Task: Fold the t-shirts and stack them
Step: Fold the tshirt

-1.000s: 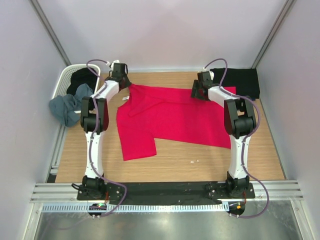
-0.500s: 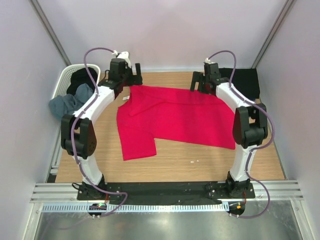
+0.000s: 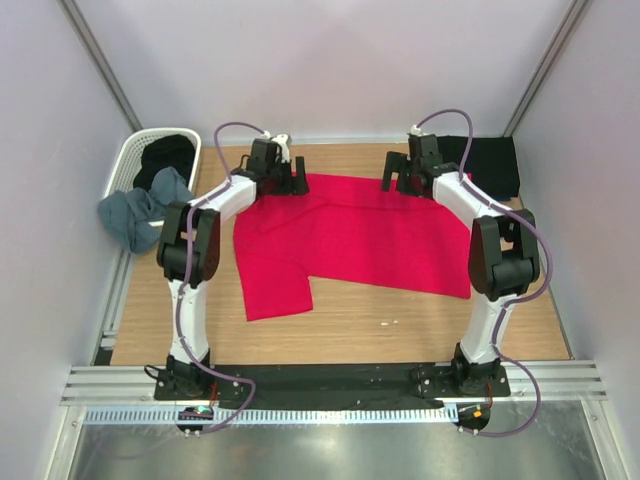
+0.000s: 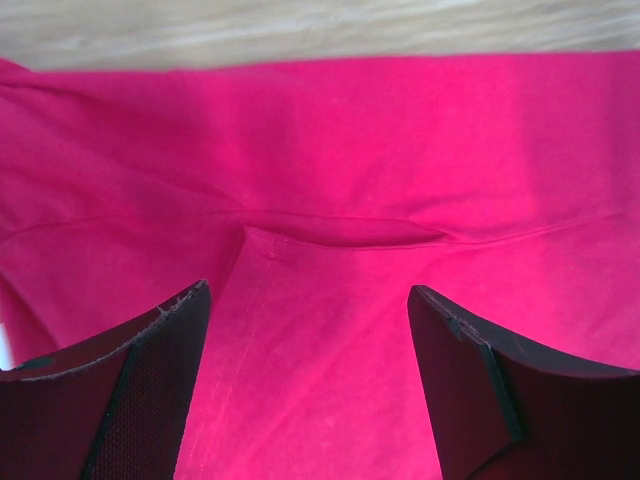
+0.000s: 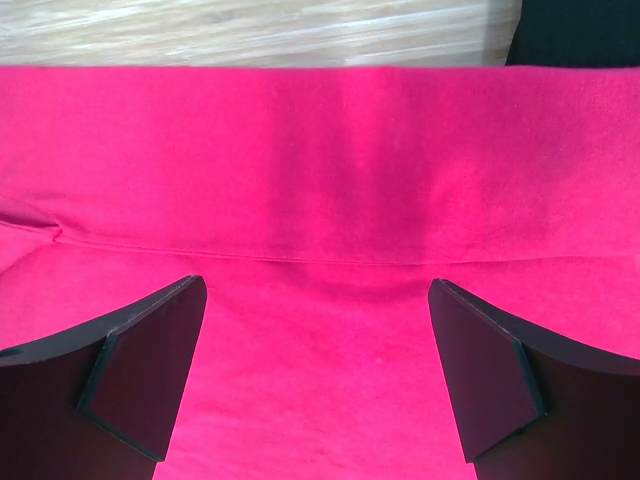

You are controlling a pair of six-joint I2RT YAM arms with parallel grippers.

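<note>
Top view, change: left gripper point(image 3: 285, 180) and right gripper point(image 3: 400, 172) have both let go of the red t-shirt point(image 3: 350, 235). Their jaws are spread wide and empty over its far edge, and the left one has slid inward.
Top view, meaning: the far edge is laid down, so a next fold looks due.
Top view, room: black t-shirt point(image 3: 490, 165) just outside the right jaws; basket point(image 3: 128, 160) well outside the left; table point(image 3: 350, 320) wood behind them.
Left wrist: red cloth beneath the open jaws, pleat point(image 4: 340, 232) just ahead, wood beyond.
Right wrist: hem line point(image 5: 300, 255) ahead of the parted jaws; black t-shirt ahead-right.
</note>
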